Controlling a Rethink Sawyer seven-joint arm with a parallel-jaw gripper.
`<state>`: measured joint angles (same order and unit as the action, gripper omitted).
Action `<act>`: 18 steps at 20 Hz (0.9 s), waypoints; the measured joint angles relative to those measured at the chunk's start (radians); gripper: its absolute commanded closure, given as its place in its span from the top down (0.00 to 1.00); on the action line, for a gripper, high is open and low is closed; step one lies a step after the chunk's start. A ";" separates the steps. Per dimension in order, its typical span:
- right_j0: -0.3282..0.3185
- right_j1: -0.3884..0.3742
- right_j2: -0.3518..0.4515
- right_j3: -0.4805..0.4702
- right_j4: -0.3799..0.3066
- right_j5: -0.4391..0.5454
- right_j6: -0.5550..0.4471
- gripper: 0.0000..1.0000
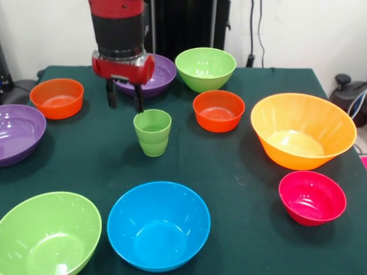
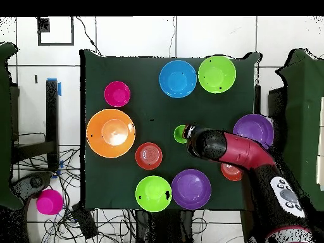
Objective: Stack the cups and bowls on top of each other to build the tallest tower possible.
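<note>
Dark green tabletop (image 1: pixel 241 172), bowls spread all round the light-green cup (image 1: pixel 152 132) at its middle, nothing stacked yet; my gripper (image 1: pixel 123 95) hangs open and empty just behind the cup's far rim, so I'd centre the fingers astride the cup, drop straight down, then close.

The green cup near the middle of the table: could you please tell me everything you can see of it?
The green cup is a small light-green tumbler of glossy plastic, with a stepped ridge around its middle, tapering toward its base. It stands upright and empty on the dark green tablecloth, apart from every bowl. The tool hangs open just behind and above its rim, one finger close to it; contact cannot be judged.
</note>
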<state>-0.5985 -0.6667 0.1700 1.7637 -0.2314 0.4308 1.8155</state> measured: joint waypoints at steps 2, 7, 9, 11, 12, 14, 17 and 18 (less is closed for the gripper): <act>0.000 -0.046 0.000 0.032 0.015 0.005 0.000 1.00; 0.000 -0.147 0.000 0.091 0.061 0.034 0.000 1.00; 0.000 -0.199 -0.001 0.122 0.093 0.040 0.000 1.00; 0.002 -0.225 -0.001 0.143 0.116 0.041 0.000 1.00; 0.004 -0.235 -0.001 0.153 0.125 0.040 0.000 1.00; 0.019 -0.254 -0.001 0.182 0.147 0.040 0.000 1.00; 0.049 -0.257 -0.001 0.214 0.165 0.040 0.000 1.00; 0.060 -0.257 -0.001 0.222 0.166 0.040 0.000 1.00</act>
<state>-0.5382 -0.9235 0.1690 1.9854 -0.0649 0.4711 1.8155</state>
